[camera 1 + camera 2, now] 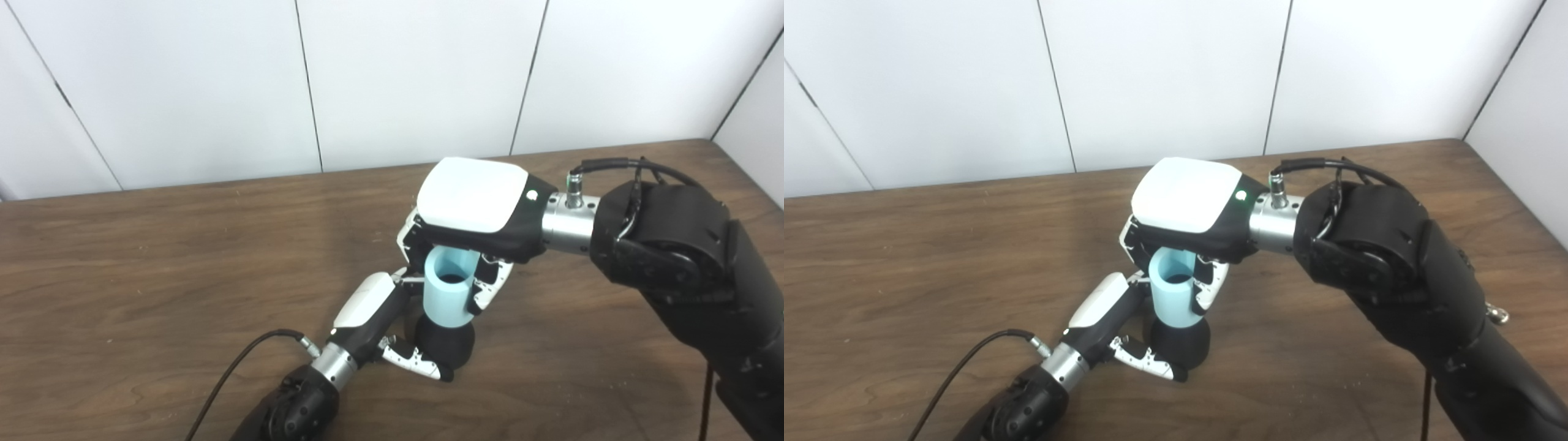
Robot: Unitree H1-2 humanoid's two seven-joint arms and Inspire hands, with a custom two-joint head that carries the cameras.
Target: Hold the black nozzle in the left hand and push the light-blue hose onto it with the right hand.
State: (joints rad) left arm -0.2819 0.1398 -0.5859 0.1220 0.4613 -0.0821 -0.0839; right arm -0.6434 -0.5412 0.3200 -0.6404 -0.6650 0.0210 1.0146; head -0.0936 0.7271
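The black nozzle (445, 345) stands upright on the wooden table (153, 275), and my left hand (373, 318) is shut on it, fingers wrapped around its base from the left. A short light-blue hose (449, 288) sits upright on top of the nozzle, its open end facing up. My right hand (471, 208) reaches in from the right, palm down, shut on the hose with fingers on both sides of it. The same stack appears in the right eye view: nozzle (1181, 344), hose (1173, 291). The joint between hose and nozzle is partly hidden by fingers.
A black cable (239, 367) trails from my left wrist across the table toward the bottom edge. White wall panels (392, 79) stand behind the table's far edge, and a side wall (759, 116) closes the right corner.
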